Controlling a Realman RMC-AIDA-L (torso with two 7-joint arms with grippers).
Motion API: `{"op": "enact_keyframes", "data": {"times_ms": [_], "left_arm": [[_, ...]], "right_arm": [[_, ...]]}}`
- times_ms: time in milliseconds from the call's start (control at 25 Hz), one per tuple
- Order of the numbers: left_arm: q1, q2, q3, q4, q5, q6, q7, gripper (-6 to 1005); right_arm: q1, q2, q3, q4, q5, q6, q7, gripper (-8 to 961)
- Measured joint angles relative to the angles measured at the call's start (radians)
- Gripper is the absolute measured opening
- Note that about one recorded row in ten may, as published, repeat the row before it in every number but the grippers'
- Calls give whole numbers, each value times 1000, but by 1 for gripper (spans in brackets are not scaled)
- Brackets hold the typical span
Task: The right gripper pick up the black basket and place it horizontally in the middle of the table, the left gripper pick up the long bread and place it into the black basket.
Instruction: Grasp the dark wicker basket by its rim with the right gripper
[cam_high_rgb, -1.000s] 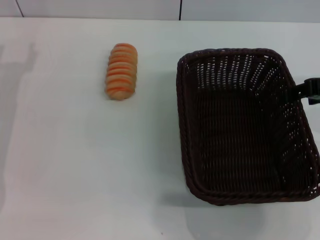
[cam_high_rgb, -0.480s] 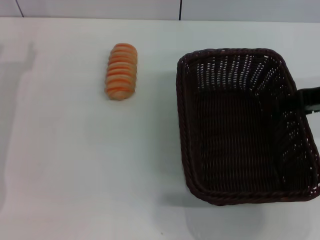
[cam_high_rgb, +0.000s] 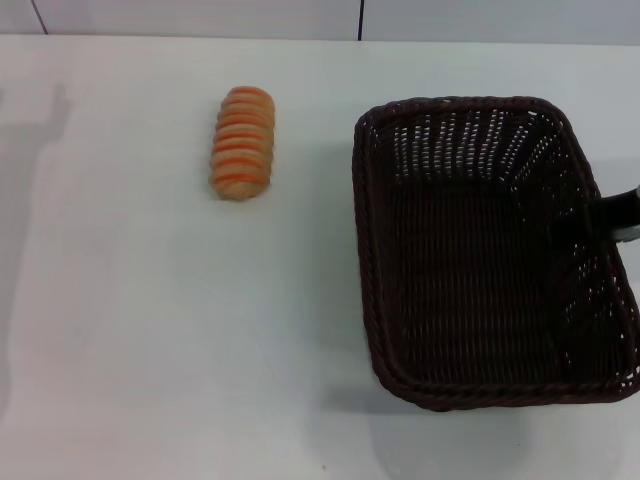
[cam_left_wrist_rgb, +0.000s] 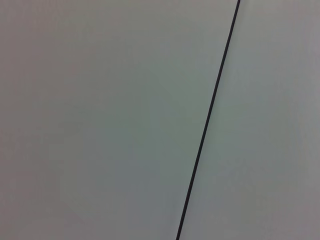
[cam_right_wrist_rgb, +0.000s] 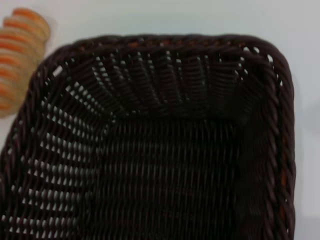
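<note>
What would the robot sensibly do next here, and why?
Probably ease the right gripper a little further onto the black basket rim and close. It sits at the basket's right edge, the basket rests off to the right of the table, and the long bread lies untouched.

long bread (cam_high_rgb: 242, 143) left — black basket (cam_high_rgb: 372, 300) right

Even, bright, diffuse light covers the white worktop (cam_high_rgb: 150, 350), without glare. A soft grey shadow runs along the worktop's left edge, and a faint one lies under the black basket (cam_high_rgb: 480, 260) at its near side. The basket's interior stays dark. In the right wrist view the long bread (cam_right_wrist_rgb: 20, 55) is blurred; the basket weave is slightly soft.
</note>
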Motion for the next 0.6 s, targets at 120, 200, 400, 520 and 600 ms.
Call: {"op": "enact_keyframes", "data": {"times_ms": [120,200,400,520,600], "left_arm": [[0,0,-6,0,0,8,0,865],[0,0,-9,0,0,9,0,865],[2,0,-15,0,0,10,0,864],[3,0,-19,0,0,11,0,864],[3,0,-24,0,0,11,0,864]], "right_arm": [[8,0,-11,-14,-12,-3,0,639],[10,0,-14,-16,-14,-3,1,540],[18,0,-15,-16,-15,-6,2,330],[20,0,-15,-17,-17,-9,3,244],[22,-1,-15,-13,-35,-30,0,233]]}}
